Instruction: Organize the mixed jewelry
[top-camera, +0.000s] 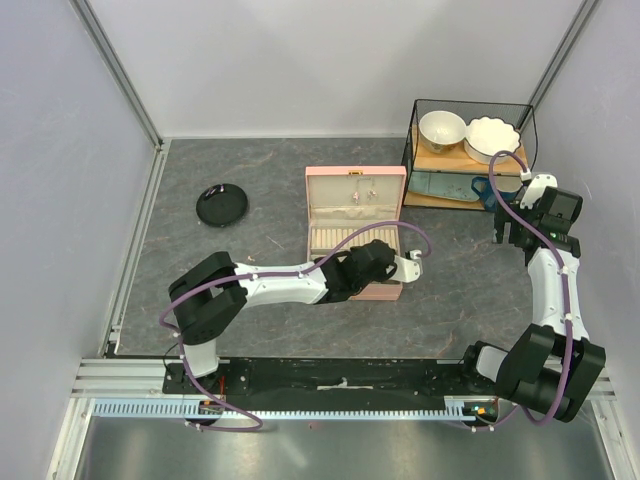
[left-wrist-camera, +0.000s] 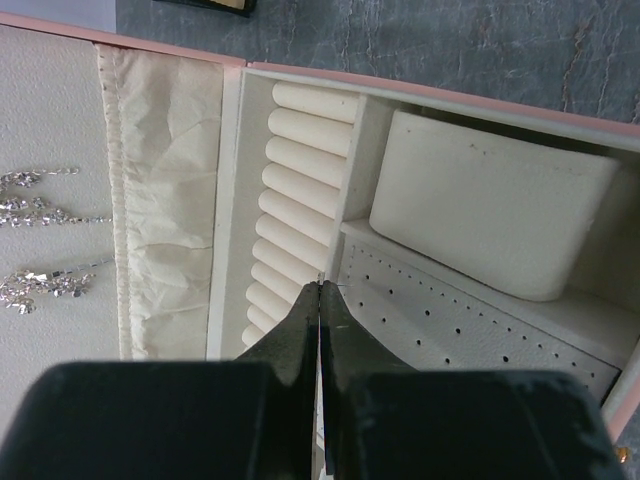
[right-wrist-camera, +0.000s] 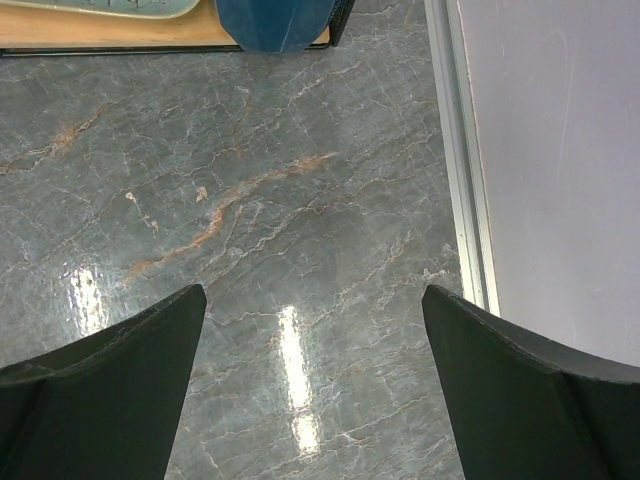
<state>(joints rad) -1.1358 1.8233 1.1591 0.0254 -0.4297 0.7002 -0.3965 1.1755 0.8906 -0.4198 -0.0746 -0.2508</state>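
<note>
The pink box (top-camera: 355, 182) lies open mid-table. My left gripper (top-camera: 366, 262) hangs over its tray, shut. In the left wrist view the tips (left-wrist-camera: 319, 288) pinch a tiny pale piece of the mixed jewelry (left-wrist-camera: 320, 277), right above the border between the ring rolls (left-wrist-camera: 300, 170) and the perforated panel (left-wrist-camera: 450, 315). Sparkling silver earrings (left-wrist-camera: 40, 210) hang on the lid lining, a second one (left-wrist-camera: 45, 284) below them. My right gripper (top-camera: 510, 232) is off to the right, open over bare table (right-wrist-camera: 313, 300), nothing between its fingers.
A black round dish (top-camera: 221, 206) sits at the far left. A wire rack (top-camera: 470, 150) with two white bowls stands at the back right, a blue object (right-wrist-camera: 272, 22) at its foot. A cream cushion (left-wrist-camera: 490, 210) fills one box compartment. The right wall (right-wrist-camera: 560, 150) is close.
</note>
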